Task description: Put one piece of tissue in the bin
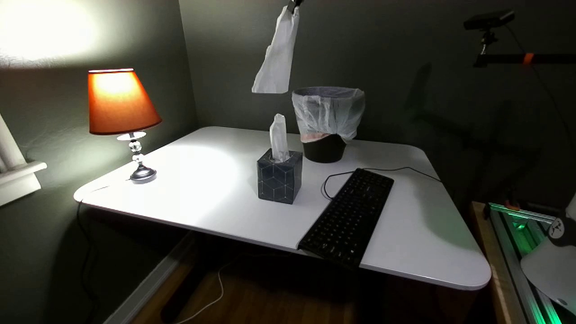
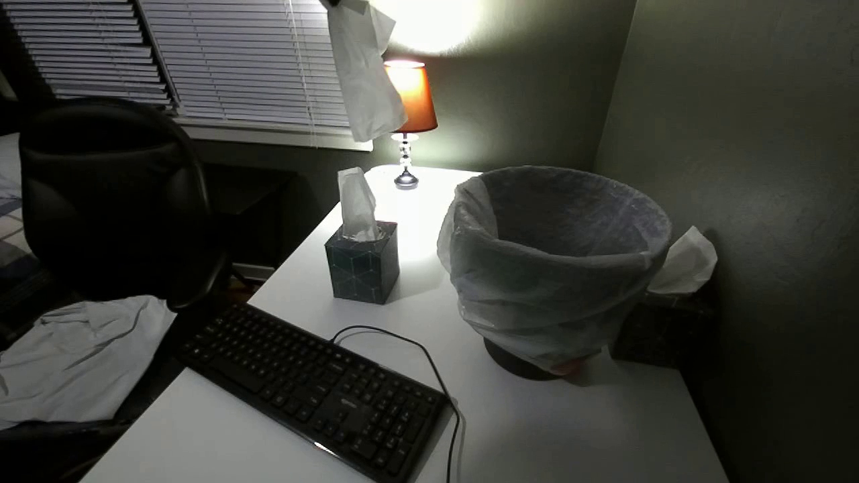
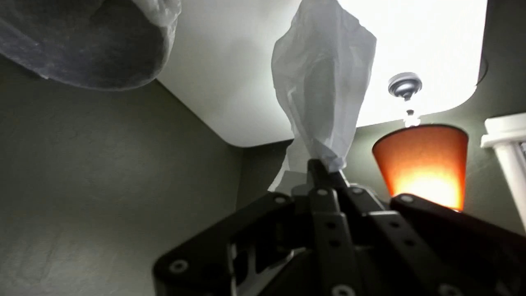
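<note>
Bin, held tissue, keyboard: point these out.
Bin (image 1: 324, 150): in an exterior view, on its dark lower wall.
Held tissue (image 3: 322, 78): in the wrist view, middle of the sheet.
Keyboard (image 2: 315, 390): in an exterior view, on the middle keys.

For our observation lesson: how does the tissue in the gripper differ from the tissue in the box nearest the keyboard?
The held tissue hangs down from the gripper; the boxed tissue stands up from its box. The held tissue shows a long sheet; the boxed tissue only a narrower upper part. Both are white and creased.
</note>
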Available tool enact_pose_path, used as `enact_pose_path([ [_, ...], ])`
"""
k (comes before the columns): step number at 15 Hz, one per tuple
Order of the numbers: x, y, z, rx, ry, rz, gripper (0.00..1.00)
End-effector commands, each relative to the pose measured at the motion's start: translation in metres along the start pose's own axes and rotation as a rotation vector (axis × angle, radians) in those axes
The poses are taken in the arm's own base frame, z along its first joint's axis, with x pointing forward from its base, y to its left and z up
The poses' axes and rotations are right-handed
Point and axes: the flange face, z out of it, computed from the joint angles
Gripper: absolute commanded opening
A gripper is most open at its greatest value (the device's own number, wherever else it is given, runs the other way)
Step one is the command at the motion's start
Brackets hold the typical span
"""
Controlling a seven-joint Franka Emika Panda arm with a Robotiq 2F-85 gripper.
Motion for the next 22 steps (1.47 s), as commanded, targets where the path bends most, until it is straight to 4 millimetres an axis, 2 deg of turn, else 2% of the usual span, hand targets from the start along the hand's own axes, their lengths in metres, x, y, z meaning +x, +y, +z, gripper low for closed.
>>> enact_pose_path([
  [1, 0.002, 0.032, -0.016, -0.071, 0.117, 0.124, 0.00],
  [6, 0.005, 0.081, -0.019, -0.174, 0.174, 0.367, 0.00],
  [10, 0.001, 0.111, -0.016, -0.260, 0.199, 0.542, 0.00],
  [17, 0.002, 0.143, -0.004, -0.351, 0.224, 0.670, 0.00],
  [22, 0.002, 0.154, 0.011, -0.371, 0.199, 0.711, 0.00],
])
